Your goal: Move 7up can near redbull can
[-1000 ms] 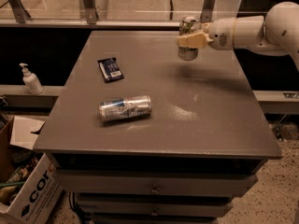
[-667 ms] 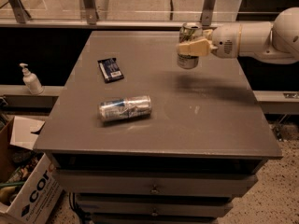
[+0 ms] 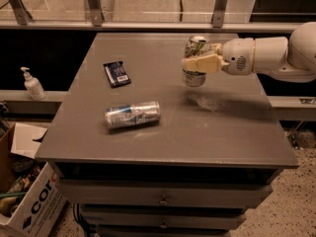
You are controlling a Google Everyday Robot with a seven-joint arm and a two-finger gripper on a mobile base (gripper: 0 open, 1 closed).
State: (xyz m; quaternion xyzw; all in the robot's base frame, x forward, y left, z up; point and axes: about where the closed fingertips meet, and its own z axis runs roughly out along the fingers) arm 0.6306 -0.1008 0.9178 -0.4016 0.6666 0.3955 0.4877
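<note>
The 7up can (image 3: 194, 77), pale green and white with a silver top, is upright and held in the air above the right half of the grey table (image 3: 222, 132). My gripper (image 3: 196, 63) comes in from the right and is shut on the can's middle. The redbull can (image 3: 132, 114), slim, silver and blue, lies on its side at the front left of the table, well to the left of and nearer than the held can.
A flat dark blue packet (image 3: 117, 73) lies at the table's back left. A white pump bottle (image 3: 32, 84) stands on a ledge left of the table. A cardboard box (image 3: 29, 201) sits on the floor at lower left. Drawers run below the tabletop.
My gripper has carried the 7up can forward and slightly left, toward the table's middle. The redbull can and the packet have not moved.
</note>
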